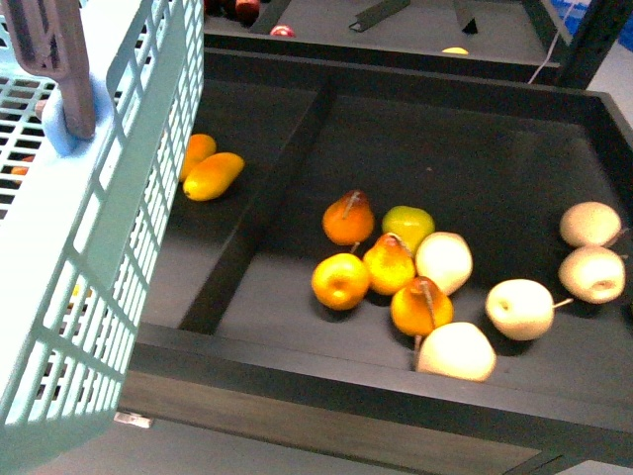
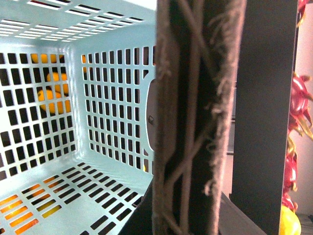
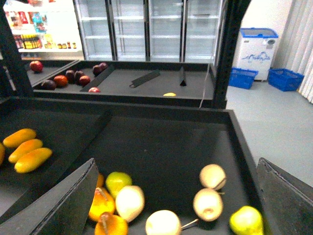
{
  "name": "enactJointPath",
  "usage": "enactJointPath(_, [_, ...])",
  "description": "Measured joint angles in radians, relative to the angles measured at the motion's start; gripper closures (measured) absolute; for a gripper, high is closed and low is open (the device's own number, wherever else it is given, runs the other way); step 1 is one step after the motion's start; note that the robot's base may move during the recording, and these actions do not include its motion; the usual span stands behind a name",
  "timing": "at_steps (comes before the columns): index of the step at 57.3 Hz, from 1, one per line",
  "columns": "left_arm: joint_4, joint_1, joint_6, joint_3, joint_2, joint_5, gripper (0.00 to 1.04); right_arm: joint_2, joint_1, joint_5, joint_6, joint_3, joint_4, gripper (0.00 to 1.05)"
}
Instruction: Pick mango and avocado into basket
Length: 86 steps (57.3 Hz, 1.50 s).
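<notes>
While the right end effector [image 3: 176, 160] gapes wide (left one: can't tell), yellow pears [image 1: 388, 262] could get mistaken for mango [image 1: 213, 175].

Dark display bin [image 1: 396, 396], split by a divider [image 1: 267, 198]. Right compartment: four orange-yellow pears [image 1: 389, 263] clustered, with one green-yellow pear [image 1: 407, 226] touching the cluster on its far side. Five cream-white fruits [image 1: 519, 309] lie beside them and further right. Behind: second bin with dark red fruit [image 3: 73, 77], glass-door fridges [image 3: 151, 27], chest freezer [image 3: 254, 46], blue crates [image 3: 283, 78]. Left wrist view: pink dragon fruit [image 2: 296, 103] at the frame edge
</notes>
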Motion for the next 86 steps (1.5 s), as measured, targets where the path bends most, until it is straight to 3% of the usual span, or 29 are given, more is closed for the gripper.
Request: enactJointPath(86, [0.0, 0.0, -0.003, 0.0, 0.0, 0.0, 0.98, 0.0, 0.0, 0.001, 0.0, 0.0, 0.0, 0.08])
